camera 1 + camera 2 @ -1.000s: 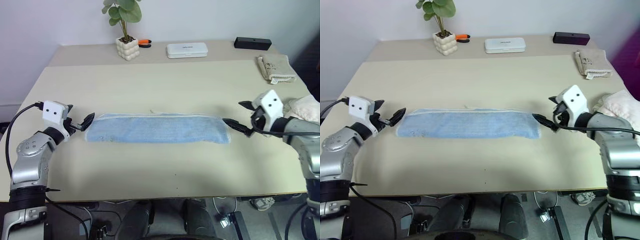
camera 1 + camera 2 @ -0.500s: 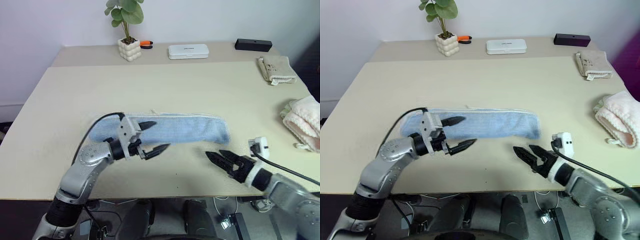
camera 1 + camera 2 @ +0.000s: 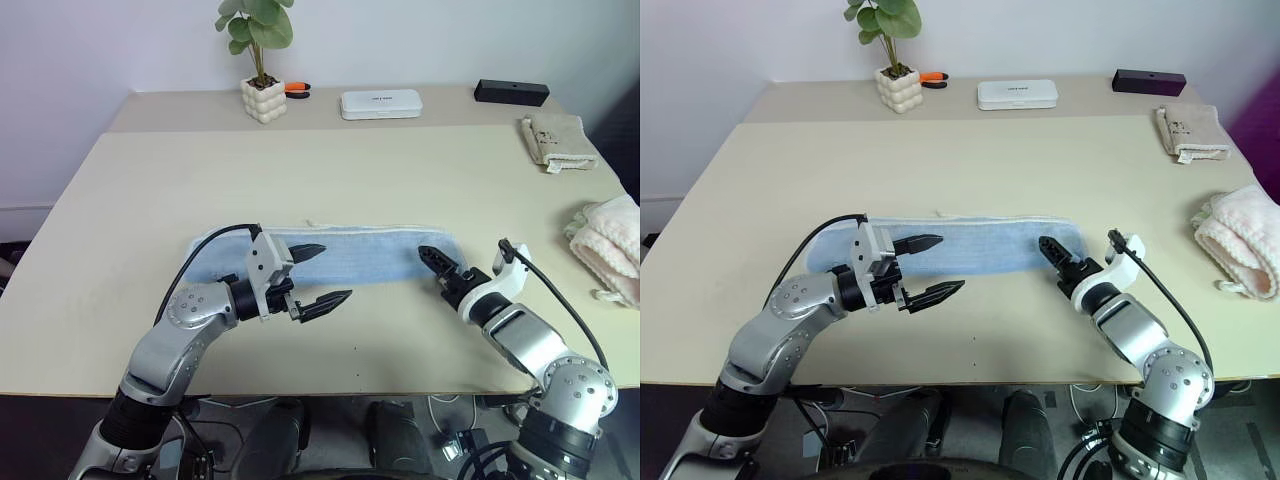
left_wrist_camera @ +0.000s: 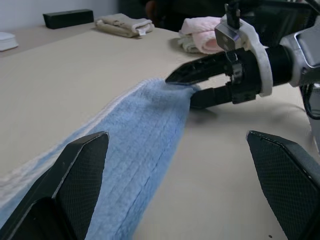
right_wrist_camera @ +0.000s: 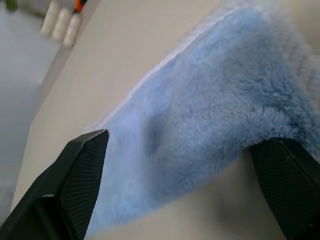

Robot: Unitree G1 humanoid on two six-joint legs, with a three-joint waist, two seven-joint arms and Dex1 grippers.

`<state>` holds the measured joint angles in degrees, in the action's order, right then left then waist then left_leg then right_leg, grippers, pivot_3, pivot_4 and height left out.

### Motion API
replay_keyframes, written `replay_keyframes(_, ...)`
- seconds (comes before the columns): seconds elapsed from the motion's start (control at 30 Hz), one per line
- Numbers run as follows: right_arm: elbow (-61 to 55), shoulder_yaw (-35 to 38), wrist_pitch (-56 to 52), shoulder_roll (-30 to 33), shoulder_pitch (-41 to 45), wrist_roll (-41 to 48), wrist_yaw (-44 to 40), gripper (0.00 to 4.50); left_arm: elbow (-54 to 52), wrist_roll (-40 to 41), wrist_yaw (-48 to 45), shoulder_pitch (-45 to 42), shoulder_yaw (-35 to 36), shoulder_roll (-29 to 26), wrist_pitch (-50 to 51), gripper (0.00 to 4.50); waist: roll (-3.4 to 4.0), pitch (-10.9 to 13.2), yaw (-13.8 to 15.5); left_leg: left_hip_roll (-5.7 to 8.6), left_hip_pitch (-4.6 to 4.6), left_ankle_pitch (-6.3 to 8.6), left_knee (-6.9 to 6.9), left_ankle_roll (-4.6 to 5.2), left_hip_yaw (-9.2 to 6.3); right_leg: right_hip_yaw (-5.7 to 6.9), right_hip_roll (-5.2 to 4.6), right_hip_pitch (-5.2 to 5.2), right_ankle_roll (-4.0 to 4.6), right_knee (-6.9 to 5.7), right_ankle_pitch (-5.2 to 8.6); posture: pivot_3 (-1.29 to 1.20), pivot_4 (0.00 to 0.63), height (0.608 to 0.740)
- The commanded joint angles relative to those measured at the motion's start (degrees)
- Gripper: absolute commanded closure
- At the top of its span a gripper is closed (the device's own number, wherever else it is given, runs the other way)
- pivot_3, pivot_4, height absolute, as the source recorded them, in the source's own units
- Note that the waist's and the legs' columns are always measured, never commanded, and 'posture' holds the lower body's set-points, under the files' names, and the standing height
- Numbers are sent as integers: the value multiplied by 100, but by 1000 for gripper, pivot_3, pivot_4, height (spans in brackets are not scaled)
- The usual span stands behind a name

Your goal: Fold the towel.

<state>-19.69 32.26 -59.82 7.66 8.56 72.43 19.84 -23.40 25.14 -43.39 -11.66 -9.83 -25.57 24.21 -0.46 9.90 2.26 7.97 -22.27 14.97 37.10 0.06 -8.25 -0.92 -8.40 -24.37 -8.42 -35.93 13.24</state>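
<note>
While the wide tan bench [image 3: 330, 190] carries everything, the light blue towel [image 3: 365, 256] lies across its middle as a long narrow strip, already folded lengthwise, with a pale trim along the far edge. A second ago both arms were stretched out to the strip's two short ends; now both have drawn in toward the robot. The left hand [image 3: 322, 274] has swung inward and hangs over the towel's left half, its two black fingers spread wide, holding nothing. The right hand [image 3: 438, 263] has rolled over and dropped to the towel's right end, fingers also wide apart; seen from the left wrist, one finger sits above the cloth's corner and one below, not yet pinched. This suggests the lengthwise fold is finished and a crosswise fold is being set up, with the right end to be pulled to the right first. A pink fluffy towel [image 3: 612, 245] sits at the bench's right edge, a beige cloth [image 3: 559, 138] at the far right. A small potted plant [image 3: 262, 88] stands at the back.
</note>
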Motion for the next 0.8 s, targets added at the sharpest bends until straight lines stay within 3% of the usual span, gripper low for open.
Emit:
replay_keyframes(0.03,385,182,420,106,6,-188,424,848,-306,67,147,-72,25,90,91,0,0,0,-1,0,0,0,0,0,0,0,0,0,0,0,0,0,150,740)
replay_keyframes(0.27,466,121,845,225,12,-181,598,4474,-416,42,254,11,-43,157,177,0,0,-2,-9,-1,0,1,-3,1,0,-1,2,-1,-1,0,0,0,150,740)
replay_keyframes(0.47,225,90,931,662,-80,-137,464,4474,-428,42,285,13,-40,165,176,0,5,1,1,1,-2,2,-4,4,-2,0,2,0,-1,5,0,0,150,740)
replay_keyframes(0.63,35,-64,410,1395,-329,106,434,4474,-386,39,262,-30,-12,135,167,0,14,6,-15,0,-4,3,-8,6,3,-2,1,-6,-2,7,1,0,150,740)
replay_keyframes(0.73,136,4,404,1453,-359,436,477,3639,-297,4,254,-102,-49,168,134,0,14,6,-28,-7,-5,4,-9,6,4,-2,4,-6,-2,11,1,0,150,740)
replay_keyframes(0.8,190,54,459,1477,-350,499,617,2711,-254,-10,259,-148,-65,198,133,0,14,6,-24,-13,-7,4,-10,6,5,-2,11,-6,-1,19,0,0,150,740)
